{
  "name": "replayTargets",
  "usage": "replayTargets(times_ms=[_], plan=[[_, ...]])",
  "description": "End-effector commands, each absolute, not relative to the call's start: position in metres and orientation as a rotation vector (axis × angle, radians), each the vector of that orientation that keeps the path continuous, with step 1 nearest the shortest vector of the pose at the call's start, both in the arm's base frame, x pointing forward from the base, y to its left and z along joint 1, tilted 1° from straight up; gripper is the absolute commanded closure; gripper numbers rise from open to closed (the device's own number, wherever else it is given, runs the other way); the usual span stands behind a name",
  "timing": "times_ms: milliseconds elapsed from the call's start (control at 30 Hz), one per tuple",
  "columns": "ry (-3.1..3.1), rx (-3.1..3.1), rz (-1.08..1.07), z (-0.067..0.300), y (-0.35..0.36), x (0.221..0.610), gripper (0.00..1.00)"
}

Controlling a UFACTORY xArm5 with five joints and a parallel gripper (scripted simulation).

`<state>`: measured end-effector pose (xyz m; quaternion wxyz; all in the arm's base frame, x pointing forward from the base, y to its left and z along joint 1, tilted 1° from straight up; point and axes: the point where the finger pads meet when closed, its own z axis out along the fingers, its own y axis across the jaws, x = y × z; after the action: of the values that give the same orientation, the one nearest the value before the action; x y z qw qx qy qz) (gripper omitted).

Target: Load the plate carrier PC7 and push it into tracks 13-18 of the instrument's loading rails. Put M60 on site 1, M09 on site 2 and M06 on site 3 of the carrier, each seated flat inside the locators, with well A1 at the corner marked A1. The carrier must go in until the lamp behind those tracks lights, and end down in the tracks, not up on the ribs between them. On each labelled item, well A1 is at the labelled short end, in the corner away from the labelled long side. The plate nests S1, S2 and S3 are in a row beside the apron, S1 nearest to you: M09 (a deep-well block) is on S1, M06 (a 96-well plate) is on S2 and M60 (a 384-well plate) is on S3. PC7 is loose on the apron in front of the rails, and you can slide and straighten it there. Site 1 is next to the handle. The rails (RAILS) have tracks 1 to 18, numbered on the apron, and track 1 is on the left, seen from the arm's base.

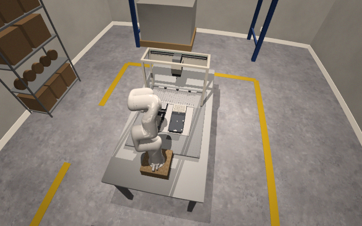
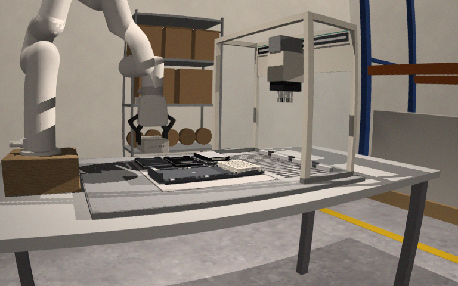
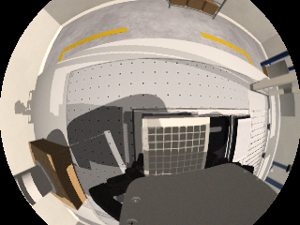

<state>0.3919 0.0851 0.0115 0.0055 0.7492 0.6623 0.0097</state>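
Gripper (image 2: 151, 134) is clamped wide around the pale, boxy deep-well block M09 (image 2: 152, 145), fingers on its two sides, and it hangs in the air above the row of black plate nests (image 2: 152, 162). So M09 is off S1 and riding in the claw.

My guess at the step: carry it over to site 2 of the long dark plate carrier PC7 (image 2: 189, 173), which sits on the white apron sheet (image 2: 216, 182) right beside the nests. To do it well I'd keep the block level, get it square over the middle site, check the A1 corner matches the carrier's mark, and lower straight down so it drops inside the locators instead of perching on one.

Around the carrier: the white 96-well plate M06 (image 2: 238, 165) already sits on its far end, toward the ribbed grey loading rails (image 2: 280, 163). The dark-sided, white-topped 384-well plate M60 (image 2: 211, 156) is on the nest furthest from the arm's wooden base block (image 2: 40, 175). Site 1 looks bare.

In the way: M06 sits next to site 2, so there's not much slack on that side. The cream instrument frame (image 2: 307, 100) stands over the rails, well clear.
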Motion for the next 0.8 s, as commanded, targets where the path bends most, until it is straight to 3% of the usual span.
replayTargets(times_ms=[0,767], plan=[[2.074,2.346,0.036,0.019,0.085,0.393,1.00],[2.074,2.346,0.036,0.054,0.085,0.392,1.00]])
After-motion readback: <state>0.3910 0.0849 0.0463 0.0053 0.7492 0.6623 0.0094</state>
